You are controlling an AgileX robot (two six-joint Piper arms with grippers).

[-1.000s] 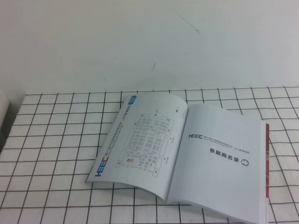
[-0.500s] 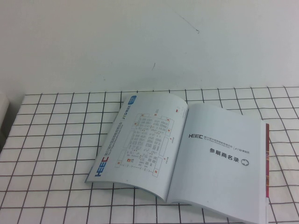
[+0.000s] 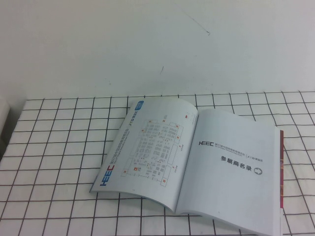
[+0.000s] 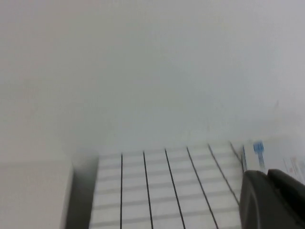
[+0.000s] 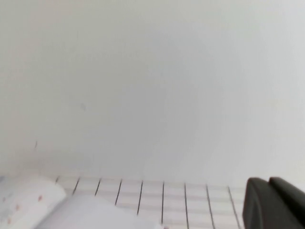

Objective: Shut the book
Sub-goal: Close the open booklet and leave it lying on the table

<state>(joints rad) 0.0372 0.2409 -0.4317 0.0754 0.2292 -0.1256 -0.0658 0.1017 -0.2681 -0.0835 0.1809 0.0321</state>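
White book point(image 3: 197, 157) open on grid table point(image 3: 59, 147); left pincer point(image 4: 272, 200), right pincer point(image 5: 274, 202) clear of book, state untellable.

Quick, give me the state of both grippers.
Left gripper: clear of the book, outside the high view; state cannot be told.
Right gripper: also outside the high view; cannot be told.

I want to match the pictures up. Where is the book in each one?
High view: book lies open, centre-right on the grid table.
Left wrist view: its blue-marked corner peeks beside the left pincer.
Right wrist view: pale pages, across from the right pincer.
Shared landmark: that grid table.
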